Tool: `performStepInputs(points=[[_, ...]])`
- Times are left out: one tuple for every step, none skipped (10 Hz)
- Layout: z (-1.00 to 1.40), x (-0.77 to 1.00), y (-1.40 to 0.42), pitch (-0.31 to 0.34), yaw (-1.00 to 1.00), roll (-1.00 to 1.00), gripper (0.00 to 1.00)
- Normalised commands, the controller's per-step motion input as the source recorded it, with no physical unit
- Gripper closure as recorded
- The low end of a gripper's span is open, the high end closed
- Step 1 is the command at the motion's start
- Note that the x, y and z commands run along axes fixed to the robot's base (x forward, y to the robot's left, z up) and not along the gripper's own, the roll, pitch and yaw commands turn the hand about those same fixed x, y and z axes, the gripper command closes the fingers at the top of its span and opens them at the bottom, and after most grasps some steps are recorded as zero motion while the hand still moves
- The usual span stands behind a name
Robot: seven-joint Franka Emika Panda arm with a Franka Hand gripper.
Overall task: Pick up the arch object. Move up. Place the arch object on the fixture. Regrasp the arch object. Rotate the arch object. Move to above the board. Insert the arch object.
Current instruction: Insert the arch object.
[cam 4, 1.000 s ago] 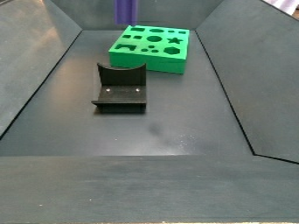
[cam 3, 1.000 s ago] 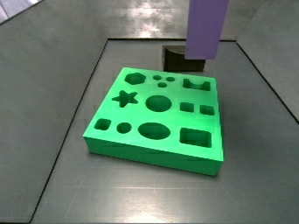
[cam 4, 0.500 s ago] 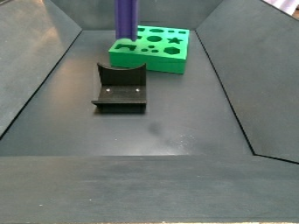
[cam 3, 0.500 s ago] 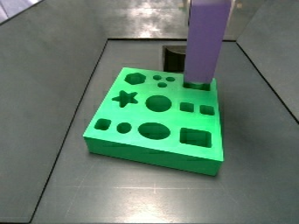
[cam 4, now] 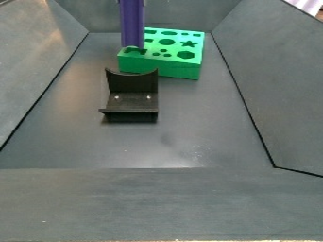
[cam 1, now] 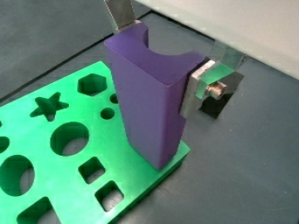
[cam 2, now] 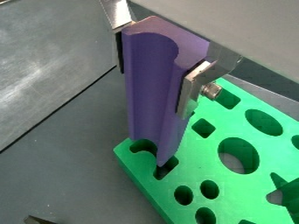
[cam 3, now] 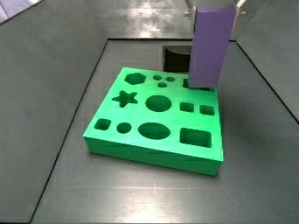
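Wrist view: the gripper (cam 1: 160, 54) is clamping the purple block (cam 1: 149, 96) near its upper end, one silver finger (cam 1: 118, 14) behind it and the other at its side. The block is standing upright with its lower end meeting the green board (cam 1: 52, 149) at the board's edge, over a cutout there. A star hole (cam 1: 47, 108) is showing on the board. The dark fixture (cam 1: 219, 103) is peeking out behind the finger.

Wrist view: the gripper (cam 2: 162, 58) is squeezing the block (cam 2: 156, 94) between its two plates. The block's lower end is just over an arch-shaped cutout at the corner of the board (cam 2: 239, 179).

Side view: the block (cam 3: 209, 48) is standing vertical in the upper right of the frame, its base at the far right part of the board (cam 3: 158, 118). The gripper (cam 3: 215, 5) is mostly cropped by the top edge. The fixture (cam 3: 176, 59) is sitting just behind the board.

Side view: the block (cam 4: 131, 23) is rising at upper centre, touching the near left corner of the board (cam 4: 175, 52). The fixture (cam 4: 130, 94) is standing in front of the board, apart from it, on the dark floor (cam 4: 177, 132). The gripper is out of frame here.
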Motion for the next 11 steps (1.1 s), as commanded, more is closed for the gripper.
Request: performStepInputs(points=[[-0.12,0.01,0.0,0.127,0.07,0.18,1.0],[-0.07,0.08,0.0,0.139,0.07,0.17,1.0],[-0.09,0.14,0.0,0.156,0.0,0.16,1.0],[-0.13,0.16,0.0,0.179,0.0,0.16,1.0],[-0.16,0.14,0.0,0.193,0.0,0.16,1.0],[-0.19,0.16,0.0,0.196,-0.03,0.16,1.0],[-0.19,0.21,0.0,0.209,-0.02,0.18,1.0],[-0.21,0.21,0.0,0.22,-0.01,0.2,1.0],[-0.19,0.21,0.0,0.231,-0.02,0.19,1.0],[-0.17,0.17,0.0,0.221,-0.09,0.16,1.0],[-0.16,0.23,0.0,0.214,-0.09,0.14,1.0]])
